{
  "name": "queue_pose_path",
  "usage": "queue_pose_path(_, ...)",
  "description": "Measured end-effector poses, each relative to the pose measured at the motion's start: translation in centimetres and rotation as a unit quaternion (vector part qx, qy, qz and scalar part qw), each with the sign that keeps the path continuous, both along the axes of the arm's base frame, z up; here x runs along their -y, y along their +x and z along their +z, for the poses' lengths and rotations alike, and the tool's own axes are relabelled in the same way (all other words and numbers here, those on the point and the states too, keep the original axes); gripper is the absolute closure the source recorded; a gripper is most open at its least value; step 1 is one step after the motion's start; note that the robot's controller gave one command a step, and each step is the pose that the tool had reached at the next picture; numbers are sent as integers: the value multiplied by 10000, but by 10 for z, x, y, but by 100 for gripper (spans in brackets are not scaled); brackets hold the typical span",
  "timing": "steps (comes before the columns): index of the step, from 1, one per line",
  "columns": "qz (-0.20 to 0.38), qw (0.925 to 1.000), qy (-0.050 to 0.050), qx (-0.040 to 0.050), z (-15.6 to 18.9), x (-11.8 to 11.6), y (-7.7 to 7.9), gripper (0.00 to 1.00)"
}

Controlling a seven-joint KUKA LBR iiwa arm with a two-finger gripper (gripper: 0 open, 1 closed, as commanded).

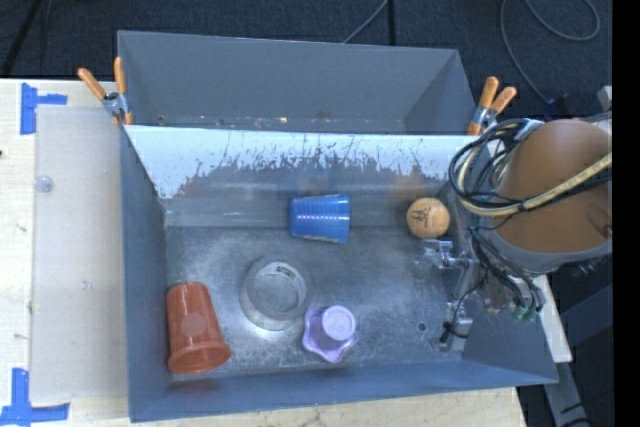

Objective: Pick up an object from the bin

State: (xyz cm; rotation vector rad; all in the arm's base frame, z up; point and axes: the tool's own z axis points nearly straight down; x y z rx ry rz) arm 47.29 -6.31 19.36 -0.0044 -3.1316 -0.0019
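- Wooden ball: a small tan ball near the back wall, on the right half of the bin. Of all the loose things it lies nearest the gripper, so it is the likeliest pick, though nothing settles that choice yet.
- The gripper hangs low at the bin's right side, in front of the ball and apart from it, over bare floor. Nothing is seen in it. I cannot tell whether the claw is spread or pressed together, because the metal parts and cables run together there.
- Other things: a blue cup lies on its side to the ball's left, near the back wall. A clear cup sits mid-floor. A purple cup lies just beside it toward the front. An orange cup lies in the front left corner. All but the clear and purple cups sit well apart from one another, not heaped.
- Step in hand, as I judge it: the approach. No grasp has begun and nothing has been lifted.
- Next move, if the ball is chosen: shift toward the back wall until centred over the ball, claw spread wide enough to straddle it, then come down and close.
- Care needed: a round ball is likely to roll from an off-centre touch, and the sloping wall close behind it leaves little room.
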Motion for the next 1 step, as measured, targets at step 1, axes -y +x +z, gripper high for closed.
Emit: queue_pose_path(1,10,10000,-4,40,4,0,2,0)
